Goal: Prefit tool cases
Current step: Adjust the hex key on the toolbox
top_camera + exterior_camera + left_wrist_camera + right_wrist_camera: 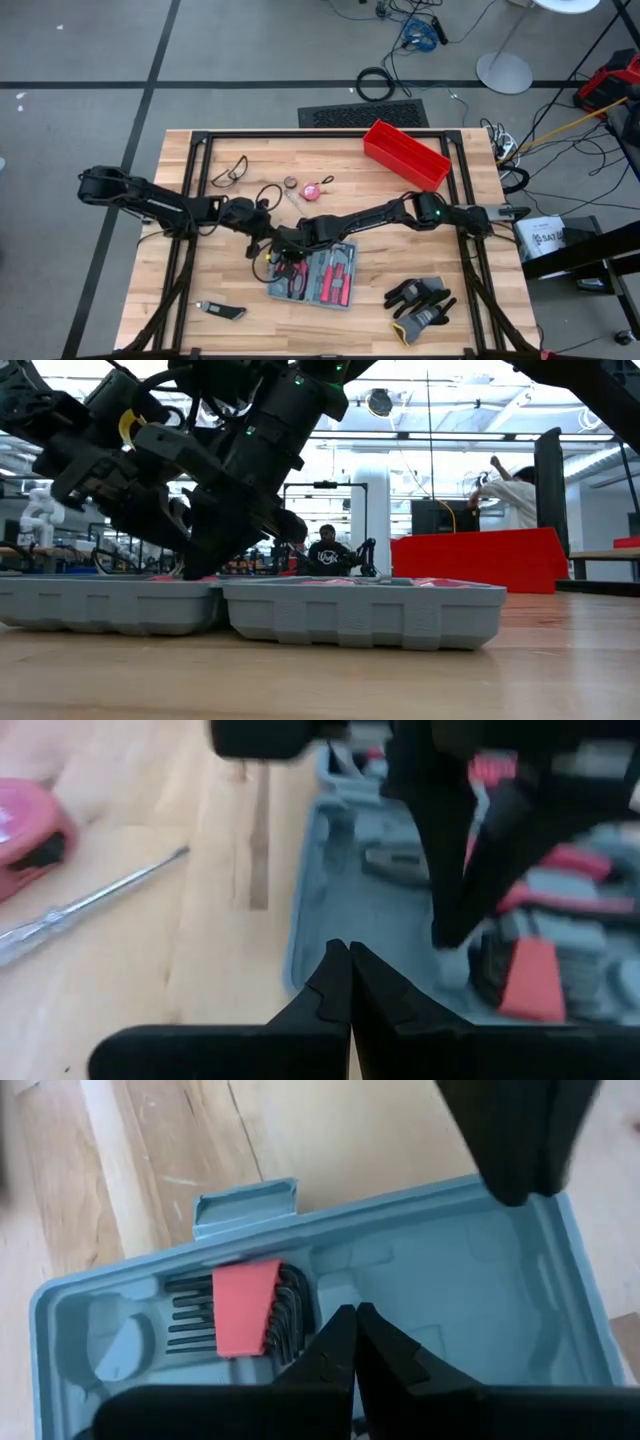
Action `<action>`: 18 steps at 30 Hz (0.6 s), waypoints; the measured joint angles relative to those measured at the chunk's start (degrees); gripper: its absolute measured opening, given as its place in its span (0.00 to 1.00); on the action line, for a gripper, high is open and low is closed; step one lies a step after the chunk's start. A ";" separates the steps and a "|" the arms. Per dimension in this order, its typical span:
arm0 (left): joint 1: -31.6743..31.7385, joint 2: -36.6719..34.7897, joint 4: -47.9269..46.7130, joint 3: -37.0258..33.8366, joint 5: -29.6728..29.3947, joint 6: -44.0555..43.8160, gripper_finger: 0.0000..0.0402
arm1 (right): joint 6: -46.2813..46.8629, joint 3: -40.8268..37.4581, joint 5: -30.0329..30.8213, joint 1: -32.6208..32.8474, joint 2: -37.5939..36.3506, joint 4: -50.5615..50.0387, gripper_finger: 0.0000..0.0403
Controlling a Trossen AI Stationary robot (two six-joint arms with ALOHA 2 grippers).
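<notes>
The grey-blue tool case (315,275) lies open and flat on the wooden table, with red-handled tools in its moulded slots. Both grippers meet over its left half. My left gripper (350,955) is shut, and its tips hang over the case's edge (305,920). My right gripper (355,1320) is shut and points steeply down over the case half (450,1280) that holds a red rack of hex keys (250,1320). In the low view both dark hands come down onto the case's left half (110,605). My left gripper's shut tips stand just above the case's edge; whether they touch it, I cannot tell. My right gripper's shut tips reach down into the moulded inside beside the hex keys, and the fingers themselves hide whether they touch it.
A red bin (405,152) stands at the far right. Safety glasses (230,172), a pink tape measure (312,188) and a screwdriver (90,905) lie beyond the case. Black gloves (420,300) lie near right, and a utility knife (220,310) near left.
</notes>
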 joint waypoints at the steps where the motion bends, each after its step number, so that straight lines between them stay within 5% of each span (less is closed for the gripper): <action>1: 0.02 0.70 0.07 0.00 0.53 1.74 0.00 | -0.22 -0.02 -0.01 0.02 0.00 -0.03 0.00; 9: 0.00 10.97 6.14 1.87 3.63 8.50 0.00 | -1.59 -0.02 0.03 0.06 -0.11 -0.96 0.00; 18: 0.10 19.74 7.37 6.02 -0.21 6.65 0.00 | -2.72 -0.11 -1.67 1.12 -0.35 -2.13 0.00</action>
